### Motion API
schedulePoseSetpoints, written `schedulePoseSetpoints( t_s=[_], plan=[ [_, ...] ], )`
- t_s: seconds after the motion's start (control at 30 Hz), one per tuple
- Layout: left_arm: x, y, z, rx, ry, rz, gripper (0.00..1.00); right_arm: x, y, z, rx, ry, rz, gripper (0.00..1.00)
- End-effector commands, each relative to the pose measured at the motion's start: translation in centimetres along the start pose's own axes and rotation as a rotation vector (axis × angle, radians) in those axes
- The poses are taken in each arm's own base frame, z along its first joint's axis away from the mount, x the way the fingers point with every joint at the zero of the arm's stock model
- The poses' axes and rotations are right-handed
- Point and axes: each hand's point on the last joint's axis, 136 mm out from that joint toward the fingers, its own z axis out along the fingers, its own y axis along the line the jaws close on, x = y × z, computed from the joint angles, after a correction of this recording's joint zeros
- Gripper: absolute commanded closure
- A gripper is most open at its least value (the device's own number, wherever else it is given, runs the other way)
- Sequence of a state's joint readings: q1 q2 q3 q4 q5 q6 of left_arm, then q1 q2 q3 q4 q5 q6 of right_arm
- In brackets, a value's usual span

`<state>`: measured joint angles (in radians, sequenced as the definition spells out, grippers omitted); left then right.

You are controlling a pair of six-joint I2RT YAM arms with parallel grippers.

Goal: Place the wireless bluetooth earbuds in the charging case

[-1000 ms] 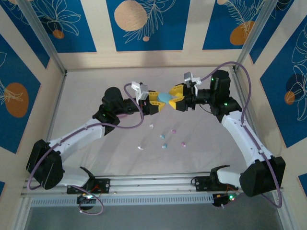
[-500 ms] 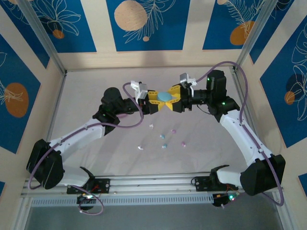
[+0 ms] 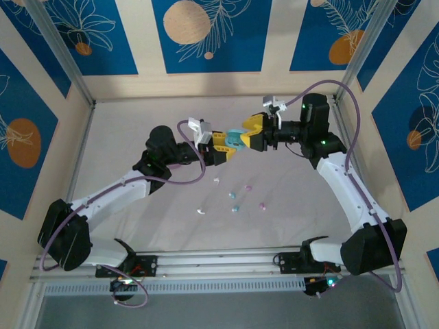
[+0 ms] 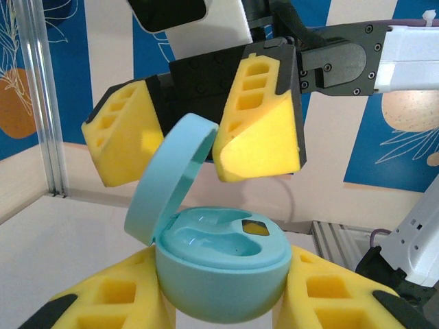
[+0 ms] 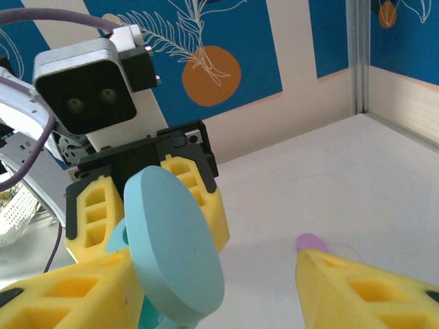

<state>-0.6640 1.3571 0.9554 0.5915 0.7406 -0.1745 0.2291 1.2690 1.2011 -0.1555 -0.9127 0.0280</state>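
Note:
My left gripper [image 3: 223, 145] is shut on the light teal charging case [image 3: 235, 138], held above the table. In the left wrist view the case [image 4: 221, 264] sits between my yellow fingers [image 4: 329, 291]. Its lid [image 4: 168, 175] is hinged up, and both wells look empty. My right gripper [image 3: 250, 136] stands open around the raised lid [image 5: 171, 247], which rests against its left finger [image 5: 62, 295]. Several tiny earbuds lie on the table below: white [image 3: 217, 181], teal-blue [image 3: 235, 208] and pink [image 3: 262, 205].
White tabletop [image 3: 137, 130] inside a framed booth with blue patterned walls. A metal post [image 4: 41, 103] stands at the back left corner. A small pink object [image 5: 312, 241] lies on the table below my left arm's wrist.
The case's lid has swung from shut to raised. My right gripper has lifted a little, turned and opened slightly wider. The left gripper has kept its hold.

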Motion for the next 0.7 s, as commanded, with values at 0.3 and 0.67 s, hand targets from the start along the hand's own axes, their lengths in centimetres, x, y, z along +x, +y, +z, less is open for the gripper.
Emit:
schedulePoseSetpoints(
  t_s=[0.3,0.67],
  plan=[
    [-0.2,-0.5,-0.6,-0.009,-0.039,0.015,0.73,-1.5,-1.4,0.0,0.07,0.046,0.22,0.38],
    [1.2,1.1,-1.9,-0.148,-0.043,-0.004,0.73,-3.3,-5.0,-4.6,0.371,-0.048,0.491,0.42]
  ],
)
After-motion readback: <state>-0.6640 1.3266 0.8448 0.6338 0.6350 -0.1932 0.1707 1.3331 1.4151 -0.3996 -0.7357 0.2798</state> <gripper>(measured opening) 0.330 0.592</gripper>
